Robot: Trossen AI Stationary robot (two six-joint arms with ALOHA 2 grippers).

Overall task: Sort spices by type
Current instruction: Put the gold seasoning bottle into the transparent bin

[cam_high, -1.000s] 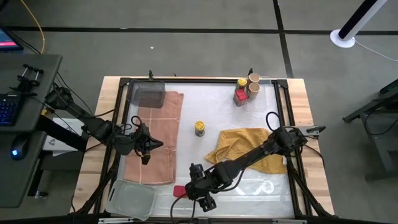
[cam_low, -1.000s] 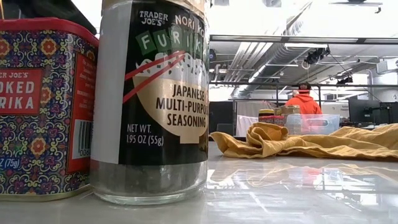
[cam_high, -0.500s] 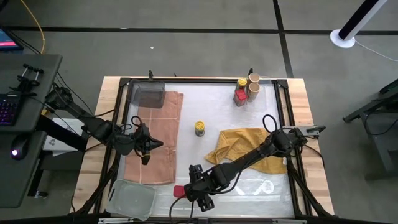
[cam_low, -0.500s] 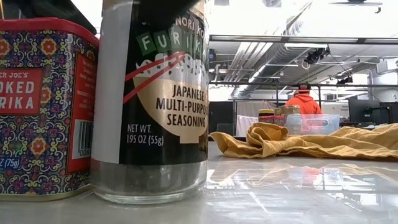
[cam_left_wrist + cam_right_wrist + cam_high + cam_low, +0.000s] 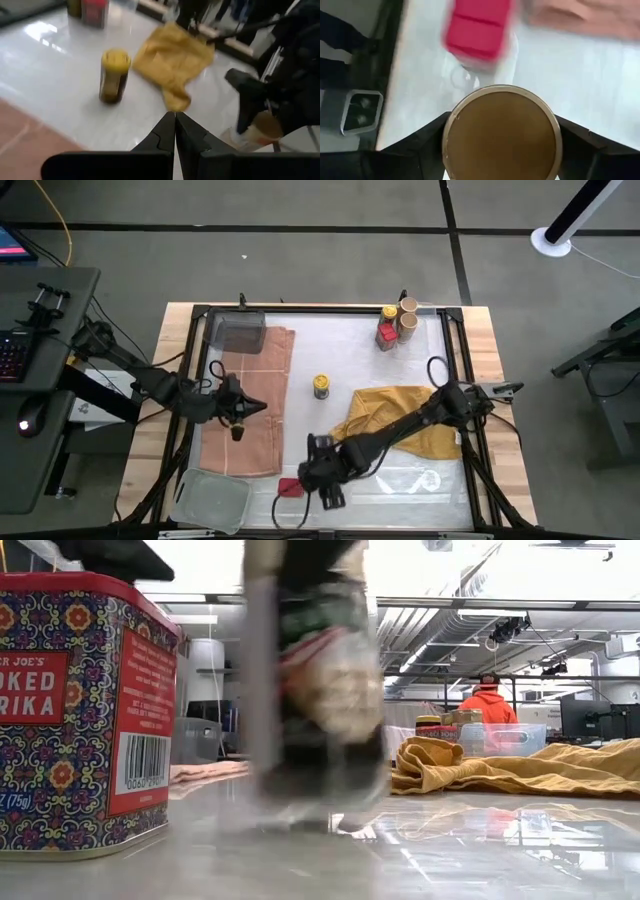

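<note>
Claw [image 5: 501, 150] of the right arm is clenched on the tan-topped jar [image 5: 501, 136], held at the worktop's [image 5: 340, 355] near edge just beside the red tin [image 5: 289, 487]; the jar should be carried upright and clear of the yellow cloth [image 5: 395, 415] toward the far-corner jars [image 5: 398, 322]; the left claw [image 5: 175, 131], pinched together, waits over the pink cloth [image 5: 250, 395].

A robotics lab is showing here: exposed ceiling ducts [image 5: 440, 625] are running overhead, a keyboard [image 5: 12, 357] is sitting beside the framed desk [image 5: 483, 340], on grey floor.
</note>
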